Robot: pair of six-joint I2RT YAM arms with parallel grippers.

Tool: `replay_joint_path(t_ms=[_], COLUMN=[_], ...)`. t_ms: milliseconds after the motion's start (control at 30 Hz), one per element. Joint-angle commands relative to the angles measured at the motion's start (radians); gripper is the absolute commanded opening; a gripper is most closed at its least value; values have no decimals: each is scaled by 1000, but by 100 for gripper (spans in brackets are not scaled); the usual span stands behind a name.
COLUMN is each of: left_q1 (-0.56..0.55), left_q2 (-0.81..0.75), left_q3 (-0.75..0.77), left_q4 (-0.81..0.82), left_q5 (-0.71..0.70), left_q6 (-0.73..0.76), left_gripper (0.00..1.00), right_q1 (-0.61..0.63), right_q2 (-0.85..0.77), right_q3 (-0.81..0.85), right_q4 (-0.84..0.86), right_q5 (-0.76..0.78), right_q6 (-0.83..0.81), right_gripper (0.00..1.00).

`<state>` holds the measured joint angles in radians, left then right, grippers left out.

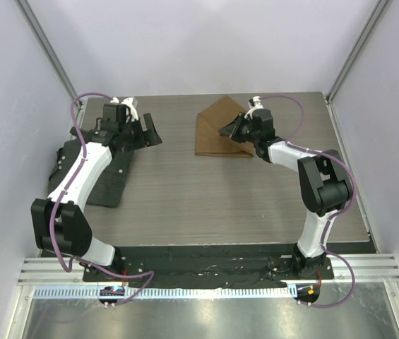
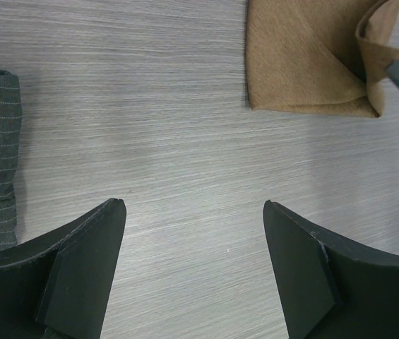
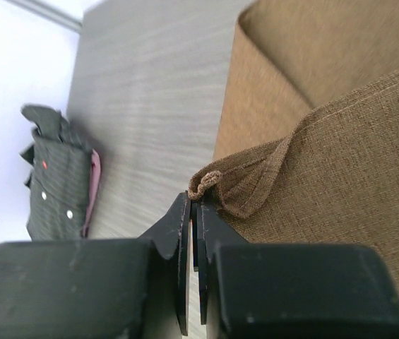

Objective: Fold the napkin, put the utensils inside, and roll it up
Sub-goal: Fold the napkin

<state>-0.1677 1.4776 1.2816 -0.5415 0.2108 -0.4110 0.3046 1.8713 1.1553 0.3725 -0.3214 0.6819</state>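
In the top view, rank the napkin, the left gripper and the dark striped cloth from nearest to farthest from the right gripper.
1. napkin: its edge is pinched in the right gripper, at the far right-centre.
2. left gripper: open, off to the left at about the same depth.
3. dark striped cloth: farthest, at the left edge and nearer the bases.

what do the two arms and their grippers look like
The left arm and right arm have white shells with bulky black joints. A purple cable loops along each. The left gripper and right gripper are matte black, with flat wedge-shaped fingers. No markings show.
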Motion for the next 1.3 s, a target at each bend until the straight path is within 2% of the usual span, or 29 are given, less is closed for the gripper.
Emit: replay_joint_path(t_ms=[0,533,1267], left_q1=[8,7,8], left_q2=[-39,-39,-34], left_q3=[-4,-11,-16], left_q4=[23,29,32], left_q5=[25,32,38], left_q6=[-3,-6,-11], left_gripper=[84,84,84], right_q1=[31,70,129], right_q2=[2,132,246], right_q3=[52,129,238], right_q4=[-12,-56,-92], right_q5=[-11,-5,10], right_q6=[-64,-136,-142], right_gripper=[1,1,1])
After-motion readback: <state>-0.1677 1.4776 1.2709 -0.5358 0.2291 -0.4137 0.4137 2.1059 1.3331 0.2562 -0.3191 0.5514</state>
